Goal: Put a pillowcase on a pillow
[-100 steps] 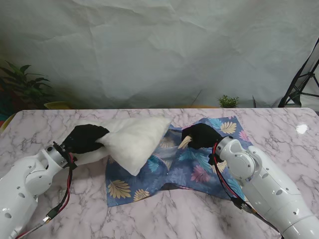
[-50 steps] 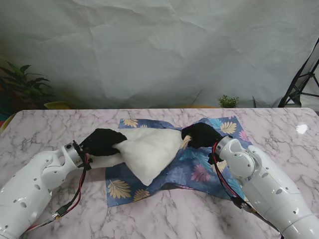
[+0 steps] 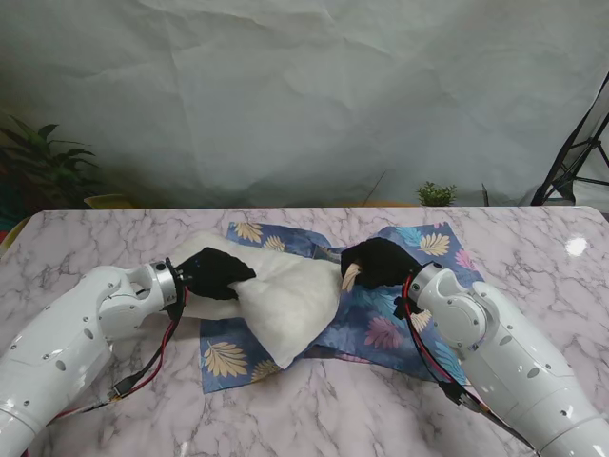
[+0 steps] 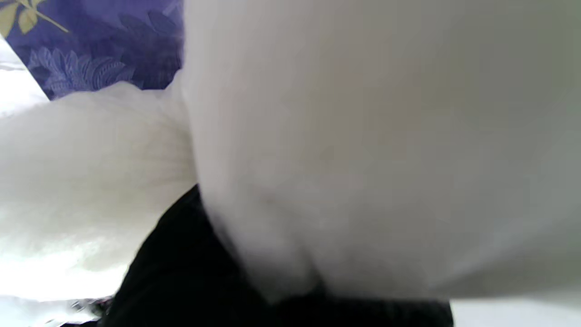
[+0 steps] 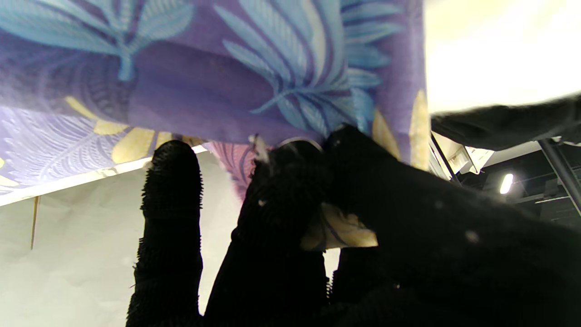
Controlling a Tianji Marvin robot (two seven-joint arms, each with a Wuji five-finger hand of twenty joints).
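Stand view: left robot hand (image 3: pixel 217 274) gripping pillow (image 3: pixel 285 300), right robot hand (image 3: pixel 378 262) pinching pillowcase (image 3: pixel 381 328) edge.

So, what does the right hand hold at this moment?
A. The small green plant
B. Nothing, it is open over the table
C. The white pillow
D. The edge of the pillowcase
D. The right hand is closed on the edge of the pillowcase; the right wrist view shows its fingers pinching the leaf-print cloth, while the left hand grips the pillow.
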